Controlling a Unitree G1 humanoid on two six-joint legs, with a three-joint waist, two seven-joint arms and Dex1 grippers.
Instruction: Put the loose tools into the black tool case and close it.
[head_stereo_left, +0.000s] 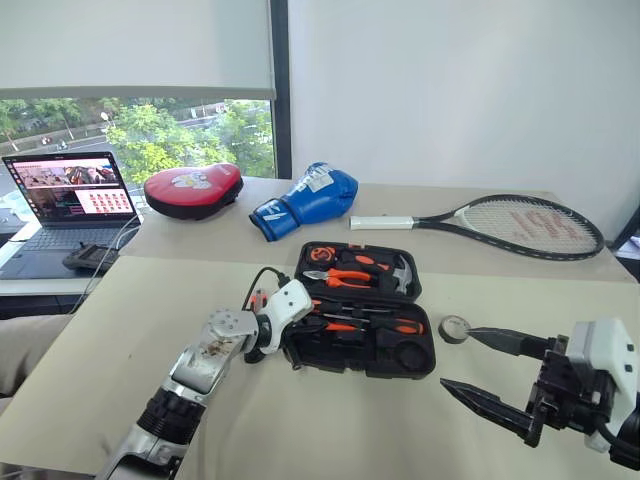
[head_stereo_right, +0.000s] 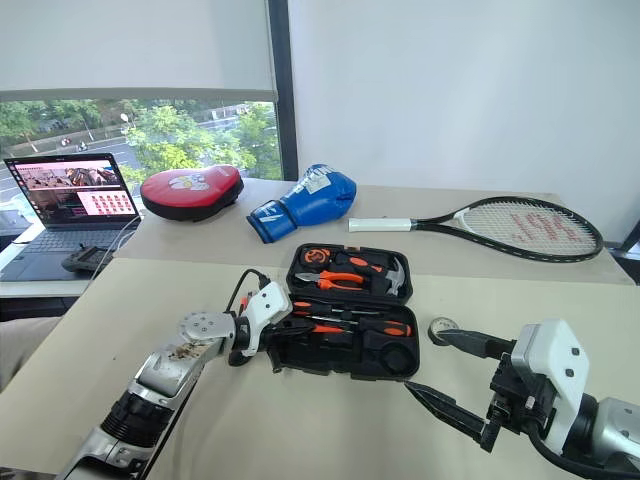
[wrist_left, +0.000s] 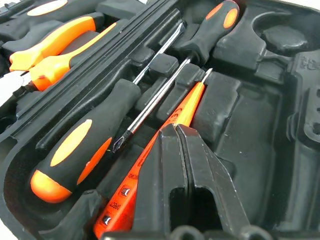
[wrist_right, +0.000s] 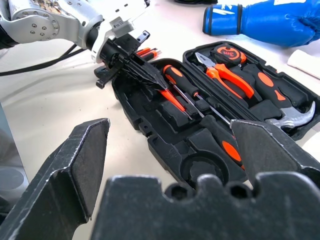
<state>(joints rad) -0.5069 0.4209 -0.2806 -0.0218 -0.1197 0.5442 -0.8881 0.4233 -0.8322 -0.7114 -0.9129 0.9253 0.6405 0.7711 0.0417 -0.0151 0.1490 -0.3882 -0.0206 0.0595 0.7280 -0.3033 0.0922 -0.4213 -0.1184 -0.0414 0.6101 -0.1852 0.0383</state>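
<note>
Left claw (wrist_left: 182, 150), pressed together, seats the orange tester screwdriver (wrist_left: 187, 107) in the black tool case (head_stereo_left: 395, 358). Right claw (head_stereo_left: 478, 368), spread, must fetch the tape roll (head_stereo_left: 454, 328) at the case's three o'clock.

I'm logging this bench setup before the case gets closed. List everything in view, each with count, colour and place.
tool case: 1, black, open, table centre
screwdrivers: 2, black-orange handles, in front half of case
tester screwdriver: 1, slim orange, in case under left gripper
pliers: 1, orange handles, rear half of case
hammer: 1, rear half, right end
tape measure: 1, orange-black, rear half
tape roll: 1, dark, on table right of case
tennis racket: 1, black-white, far right
boxing glove: 1, blue, behind case
pad: 1, red, far left
laptop: 1, open, side desk
left gripper: shut, over tester screwdriver
right gripper: open, right of case
</note>
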